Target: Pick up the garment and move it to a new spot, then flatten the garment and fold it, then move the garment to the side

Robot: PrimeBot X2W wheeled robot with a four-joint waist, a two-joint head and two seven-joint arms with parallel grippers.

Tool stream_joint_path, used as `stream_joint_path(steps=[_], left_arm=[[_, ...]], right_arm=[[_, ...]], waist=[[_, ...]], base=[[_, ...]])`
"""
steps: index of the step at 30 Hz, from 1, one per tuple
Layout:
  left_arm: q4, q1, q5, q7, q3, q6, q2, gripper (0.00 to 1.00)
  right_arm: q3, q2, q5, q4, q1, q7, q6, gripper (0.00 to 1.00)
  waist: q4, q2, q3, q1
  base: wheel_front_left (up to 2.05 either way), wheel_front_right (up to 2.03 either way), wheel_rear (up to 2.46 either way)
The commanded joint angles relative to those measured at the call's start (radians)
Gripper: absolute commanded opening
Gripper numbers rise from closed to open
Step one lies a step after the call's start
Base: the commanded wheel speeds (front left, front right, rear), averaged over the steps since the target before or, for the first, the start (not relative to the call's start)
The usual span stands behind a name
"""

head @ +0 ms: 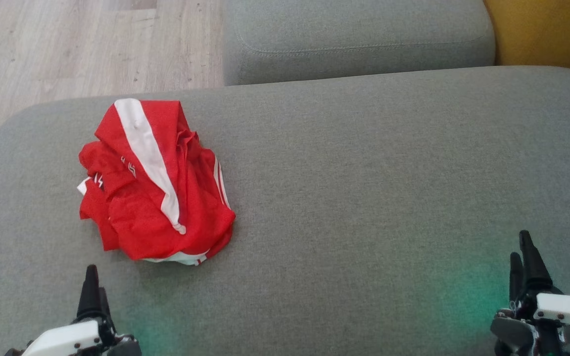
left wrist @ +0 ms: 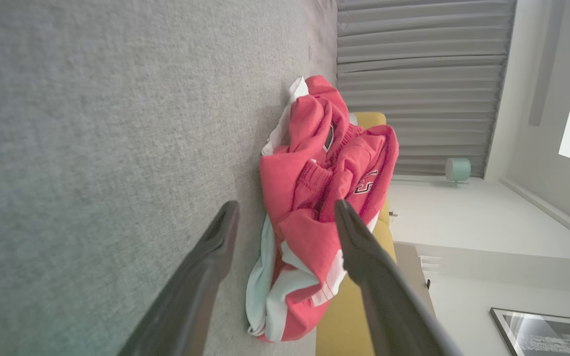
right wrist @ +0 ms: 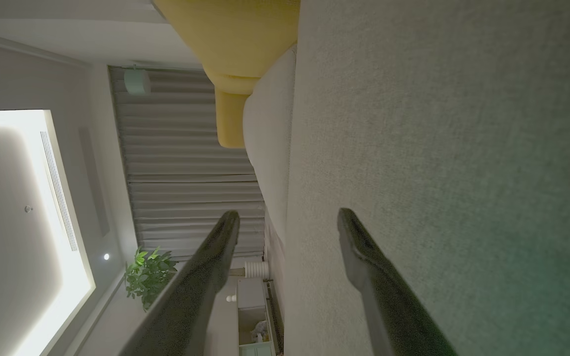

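My left gripper [head: 92,279] sits at the lower left of the head view. Its 2 long dark fingers are spread wide, with nothing between them. My right gripper [head: 519,247] sits at the lower right, spread just as wide and also empty. Both are low over the grey seat cushion [head: 364,173] of a sofa.

The garment [head: 154,183] is a crumpled red heap with a broad white stripe. It lies on the left part of this cushion, ahead of my left gripper and a little toward my right, near it but not touching. The left wrist view shows the heap past the fingertips, lined up with the gap between them and clear of both fingers. The heap looks longer from far to near than from side to side. The white stripe follows that line, from its far end toward its near end.

My right gripper is well apart from the heap, with bare cushion between them.

I judge the left arm the nearer 1 for the pick-up: a short reach forward and slightly to the right should meet the heap's near edge.

Beyond the seat are a second grey cushion [head: 359,34], a yellow cushion [head: 547,29] at the far right and pale wooden floor [head: 67,44] at the far left.
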Motion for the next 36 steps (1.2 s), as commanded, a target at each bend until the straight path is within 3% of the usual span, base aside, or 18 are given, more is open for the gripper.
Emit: stream_joint_path(steps=[1, 11, 20, 36], left_arm=[[-0.039, -0.042, 0.012, -0.008, 0.003, -0.001, 0.006, 1.0], [-0.056, -0.053, 0.085, -0.038, 0.027, -0.002, 0.006, 1.0], [-0.127, -0.063, 0.218, -0.064, 0.042, 0.02, 0.007, 1.0], [-0.233, -0.066, 0.543, -0.112, -0.081, 0.052, 0.008, 1.0]], right_arm=[[0.001, -0.006, -0.018, -0.043, -0.037, -0.011, 0.0, 1.0], [-0.004, -0.006, -0.156, -0.079, -0.042, -0.04, 0.0, 1.0], [0.018, -0.007, -0.328, -0.139, -0.042, -0.067, 0.0, 1.0], [0.052, -0.008, -0.654, -0.219, -0.037, -0.114, 0.0, 1.0]], waist=[[0.001, 0.0, 0.0, 0.0], [0.005, 0.0, 0.001, 0.0], [0.002, 0.0, 0.003, 0.0], [0.0, 0.0, 0.001, 0.0]], base=[[0.0, 0.0, 0.0], [0.0, 0.0, 0.0], [0.0, 0.0, 0.0], [0.0, 0.0, 0.0]])
